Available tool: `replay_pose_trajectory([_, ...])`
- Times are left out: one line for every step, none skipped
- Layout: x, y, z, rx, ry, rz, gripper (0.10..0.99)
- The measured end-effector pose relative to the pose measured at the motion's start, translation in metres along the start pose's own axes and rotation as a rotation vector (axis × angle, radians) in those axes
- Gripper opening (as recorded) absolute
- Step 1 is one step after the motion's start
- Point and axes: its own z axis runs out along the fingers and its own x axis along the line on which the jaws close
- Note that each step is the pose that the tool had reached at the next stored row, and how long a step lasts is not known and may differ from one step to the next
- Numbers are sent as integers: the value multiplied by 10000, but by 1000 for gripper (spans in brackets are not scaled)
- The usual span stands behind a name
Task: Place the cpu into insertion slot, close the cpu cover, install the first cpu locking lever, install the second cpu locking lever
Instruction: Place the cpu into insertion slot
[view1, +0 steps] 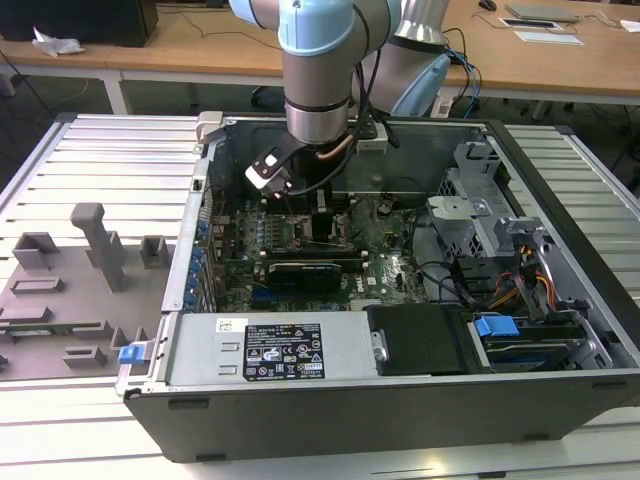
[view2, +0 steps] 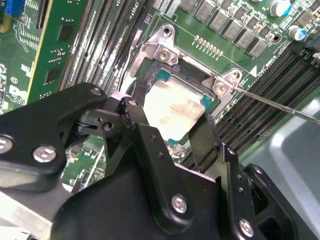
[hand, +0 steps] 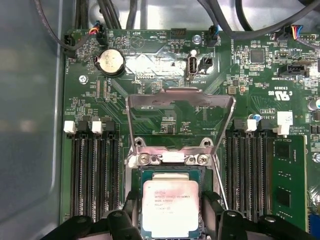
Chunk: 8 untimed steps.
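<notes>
Gripper (view2: 172, 122): pinching cpu (hand: 171, 202) by two opposite edges; cpu lies in insertion slot (hand: 136, 176); cpu cover (hand: 180, 94) stands raised open.

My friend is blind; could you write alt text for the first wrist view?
A silver cpu lies at the insertion slot of a green motherboard, the black gripper right at it. The cpu cover stands hinged up, open.
</notes>
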Motion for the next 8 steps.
replay_pose_trajectory([0,0,0,1,-1,0,616])
replay_pose_trajectory([0,0,-1,1,-2,0,616])
replay_pose_trajectory([0,0,-9,1,-2,0,616])
replay_pose_trajectory([0,1,-20,0,-2,0,616])
replay_pose_trajectory([0,2,-25,0,-2,0,616])
replay_pose_trajectory([0,2,-30,0,-2,0,616])
replay_pose_trajectory([0,3,-34,0,-2,0,616])
replay_pose_trajectory([0,3,-39,-1,-6,0,616])
